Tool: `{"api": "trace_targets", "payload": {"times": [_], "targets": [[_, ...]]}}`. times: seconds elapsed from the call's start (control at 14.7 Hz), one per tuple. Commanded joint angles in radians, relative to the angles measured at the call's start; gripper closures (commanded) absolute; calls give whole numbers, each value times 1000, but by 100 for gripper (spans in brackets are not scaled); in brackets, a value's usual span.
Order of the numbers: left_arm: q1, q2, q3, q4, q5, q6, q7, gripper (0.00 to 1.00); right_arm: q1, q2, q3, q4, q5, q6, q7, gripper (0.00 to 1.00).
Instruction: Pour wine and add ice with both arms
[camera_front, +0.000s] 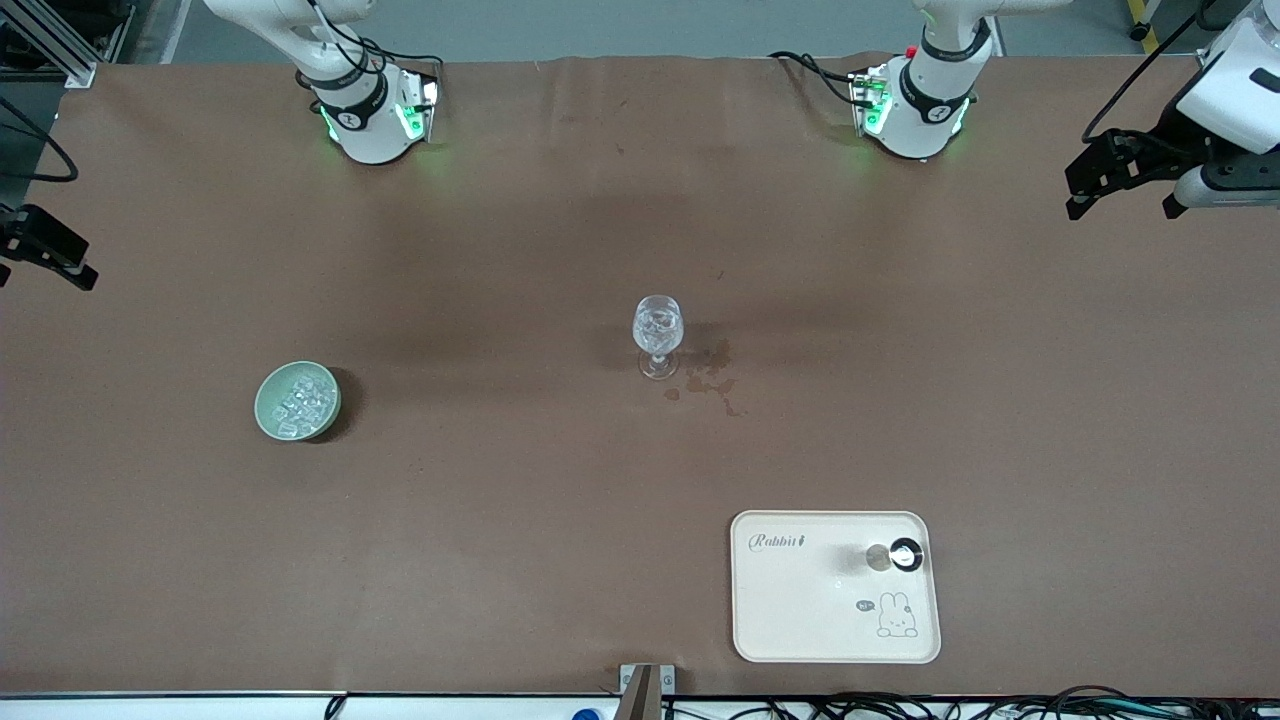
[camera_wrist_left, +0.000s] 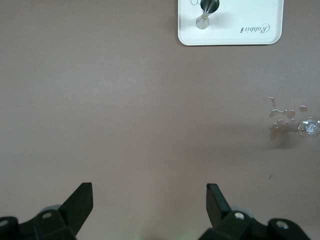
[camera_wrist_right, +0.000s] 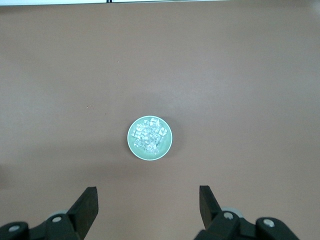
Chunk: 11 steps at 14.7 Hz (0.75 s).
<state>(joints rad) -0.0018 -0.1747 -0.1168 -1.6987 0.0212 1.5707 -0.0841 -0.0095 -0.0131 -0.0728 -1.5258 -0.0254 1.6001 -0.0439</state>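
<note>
Your left gripper (camera_wrist_left: 149, 200) and right gripper (camera_wrist_right: 148, 202) both hang with fingers wide, empty, the right over the worktop (camera_front: 520, 250) near the ice (camera_wrist_right: 150, 135) bowl (camera_wrist_right: 134, 145).

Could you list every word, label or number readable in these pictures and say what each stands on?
"Rabbit": cursive print on the tray, near its corner; also seen in the left wrist view.
A small speech bubble beside the tray's rabbit drawing: too small to read.
Round mark on each arm's base: too small to read.
Nothing readable on the bowl, wine glass or table.
</note>
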Motion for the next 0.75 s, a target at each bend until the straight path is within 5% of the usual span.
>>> {"api": "trace_targets", "payload": {"times": [0.0, 0.68], "targets": [[-1, -5, 12, 8, -9, 11, 18, 0, -17, 64, 16, 102, 4, -80, -11, 10], [0, 41, 11, 44, -14, 11, 15, 0, -26, 49, 16, -23, 59, -16, -60, 11]]}}
